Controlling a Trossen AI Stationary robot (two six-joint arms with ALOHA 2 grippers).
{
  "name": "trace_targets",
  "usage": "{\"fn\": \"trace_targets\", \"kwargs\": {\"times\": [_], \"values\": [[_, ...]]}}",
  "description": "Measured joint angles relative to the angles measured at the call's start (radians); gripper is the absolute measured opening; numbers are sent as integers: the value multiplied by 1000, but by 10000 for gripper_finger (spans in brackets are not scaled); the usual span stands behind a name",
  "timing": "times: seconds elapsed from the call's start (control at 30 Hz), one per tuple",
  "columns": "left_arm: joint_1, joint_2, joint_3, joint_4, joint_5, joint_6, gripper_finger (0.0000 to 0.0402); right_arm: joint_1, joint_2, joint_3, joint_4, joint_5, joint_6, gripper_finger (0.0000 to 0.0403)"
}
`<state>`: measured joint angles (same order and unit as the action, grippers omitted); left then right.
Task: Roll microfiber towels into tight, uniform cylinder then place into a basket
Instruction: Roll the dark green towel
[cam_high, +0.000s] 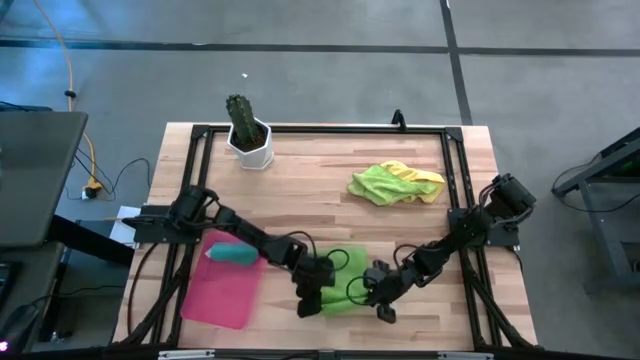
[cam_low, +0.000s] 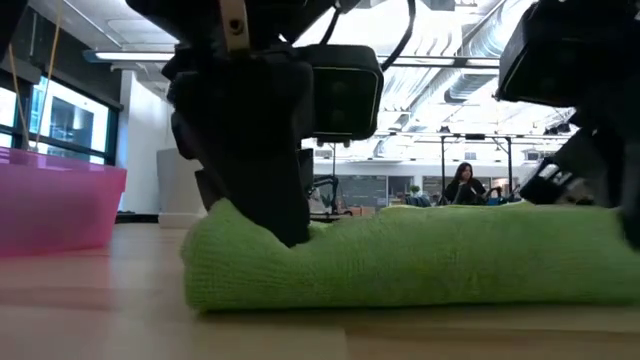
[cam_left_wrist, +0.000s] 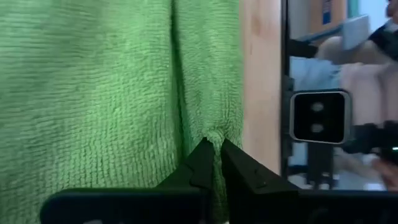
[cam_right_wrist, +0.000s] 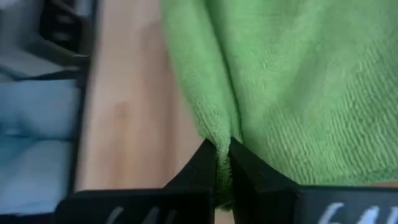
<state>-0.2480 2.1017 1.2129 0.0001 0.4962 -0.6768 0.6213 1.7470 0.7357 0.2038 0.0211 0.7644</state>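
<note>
A green towel (cam_high: 345, 272) lies near the table's front edge as a low, partly rolled bundle (cam_low: 420, 255). My left gripper (cam_high: 312, 296) is shut on its left end and my right gripper (cam_high: 380, 292) on its right end. A teal towel (cam_high: 233, 256), rolled up, lies in the pink basket (cam_high: 222, 300) at the front left. A lime green and a yellow towel (cam_high: 395, 184) lie crumpled together at the far right. My left gripper pinches a fold of the green towel (cam_left_wrist: 214, 132) between its two fingertips (cam_left_wrist: 200, 163), at the bundle's left end. It comes slanting down from the table's far left. The towel lies on the table. My right gripper pinches the towel's doubled-over edge (cam_right_wrist: 219, 127) between its two fingertips (cam_right_wrist: 239, 163), at the bundle's right end. It comes slanting down from the far right. The cloth lies on the wood and is not lifted.
A white pot with a cactus (cam_high: 250, 135) stands at the far left. A black frame (cam_high: 455, 180) runs around the tabletop. Bare wood lies between the green towel and the crumpled pair.
</note>
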Motion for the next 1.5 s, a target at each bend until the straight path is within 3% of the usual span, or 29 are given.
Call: {"fn": "trace_targets", "kwargs": {"times": [0.17,0.4,0.7,0.87,1.2,1.37,1.5], "values": [[19,0,0,6,31,-72,11,-14,0,0,8,-80,130,1],[35,0,0,23,126,-198,10,-43,-2,1,-1,-91,271,1],[20,-2,2,-17,17,-268,12,-81,1,4,-67,-93,294,1],[18,-4,3,-45,-22,-264,12,-91,18,5,-69,-102,153,14],[17,-5,2,-61,-32,-253,12,-120,-46,-2,-130,-56,-112,141],[17,-5,2,-65,-29,-253,12,-145,-156,-2,-234,-63,-258,155],[17,-5,2,-64,-29,-252,12,-96,-209,-1,-219,-26,-522,152]]}}
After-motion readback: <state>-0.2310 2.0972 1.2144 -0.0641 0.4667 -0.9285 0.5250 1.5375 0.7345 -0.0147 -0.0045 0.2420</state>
